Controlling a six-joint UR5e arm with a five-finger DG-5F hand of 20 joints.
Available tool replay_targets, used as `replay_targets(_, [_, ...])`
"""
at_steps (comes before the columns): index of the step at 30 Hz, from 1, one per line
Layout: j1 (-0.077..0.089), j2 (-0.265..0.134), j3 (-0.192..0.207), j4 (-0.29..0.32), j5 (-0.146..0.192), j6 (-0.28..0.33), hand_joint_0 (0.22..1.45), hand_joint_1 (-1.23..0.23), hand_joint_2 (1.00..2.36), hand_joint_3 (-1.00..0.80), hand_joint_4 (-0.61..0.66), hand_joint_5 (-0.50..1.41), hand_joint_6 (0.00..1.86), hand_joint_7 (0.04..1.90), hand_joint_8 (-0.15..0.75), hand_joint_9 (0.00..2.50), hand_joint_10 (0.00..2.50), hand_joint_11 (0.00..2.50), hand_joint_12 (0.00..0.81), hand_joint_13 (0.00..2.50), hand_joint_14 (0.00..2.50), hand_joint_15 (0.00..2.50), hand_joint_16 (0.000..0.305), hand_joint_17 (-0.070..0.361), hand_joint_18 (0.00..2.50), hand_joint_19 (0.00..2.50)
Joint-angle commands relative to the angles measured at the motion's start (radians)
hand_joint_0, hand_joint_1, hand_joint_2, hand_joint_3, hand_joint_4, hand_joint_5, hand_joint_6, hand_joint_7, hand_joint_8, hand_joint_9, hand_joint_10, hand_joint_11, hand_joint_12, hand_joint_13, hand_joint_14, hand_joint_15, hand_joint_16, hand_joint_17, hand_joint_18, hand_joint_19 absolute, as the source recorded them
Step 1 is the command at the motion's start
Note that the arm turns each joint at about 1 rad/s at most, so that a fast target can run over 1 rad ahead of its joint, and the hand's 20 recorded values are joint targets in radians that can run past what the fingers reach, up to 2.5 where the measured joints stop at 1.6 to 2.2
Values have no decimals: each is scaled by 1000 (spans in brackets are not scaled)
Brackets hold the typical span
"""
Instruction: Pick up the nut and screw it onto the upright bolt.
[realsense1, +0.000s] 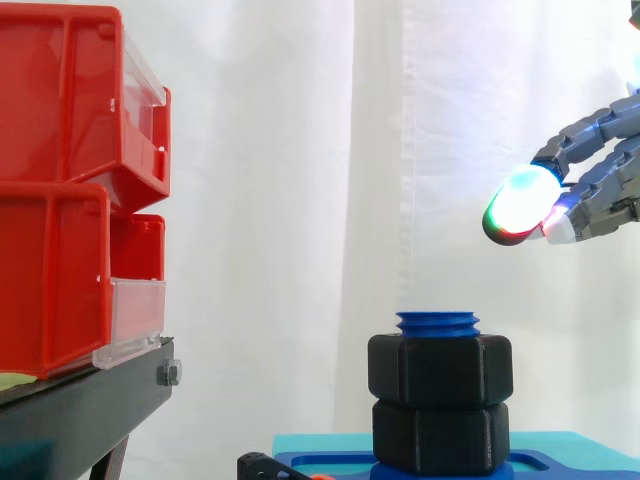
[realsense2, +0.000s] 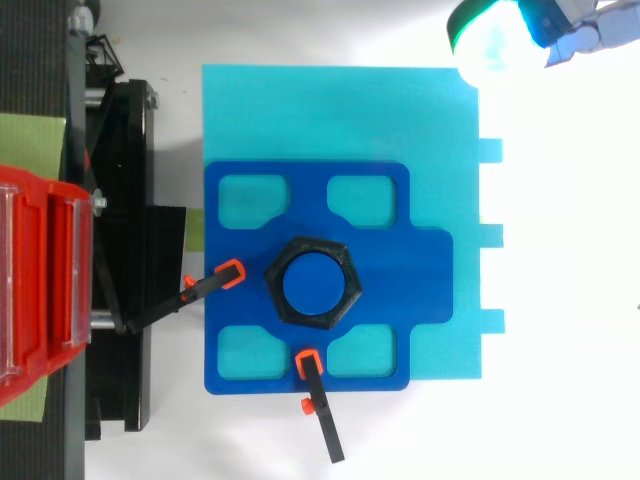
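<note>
While two black nuts (realsense1: 440, 370) sit stacked on one blue bolt (realsense1: 437, 322), hand (realsense1: 605, 190) empty, fingers (realsense1: 585, 132) relaxed

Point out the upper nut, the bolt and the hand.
upper nut (realsense1: 440, 370): side view, on its front face.
bolt (realsense1: 437, 323): side view, on the threaded top above the upper nut.
hand (realsense1: 522, 200): side view, on a glowing fingertip pad.
</note>
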Motion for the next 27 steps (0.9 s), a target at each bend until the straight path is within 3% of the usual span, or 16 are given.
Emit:
replay_targets(1, [0,0,-1,-1,0,0,491,-335,1000,-500,106,-259,502,664,192,0,0,0,330,0,0,0,43,97,0,0])
replay_targets(19, [0,0,-1,-21,3,-5,488,-331,1000,-500,90,-264,502,671,189,0,0,0,335,0,0,0,44,100,0,0])
replay_targets(27, [0,0,-19,-26,6,0,486,-328,1000,-500,95,-262,502,670,190,0,0,0,337,0,0,0,45,102,0,0])
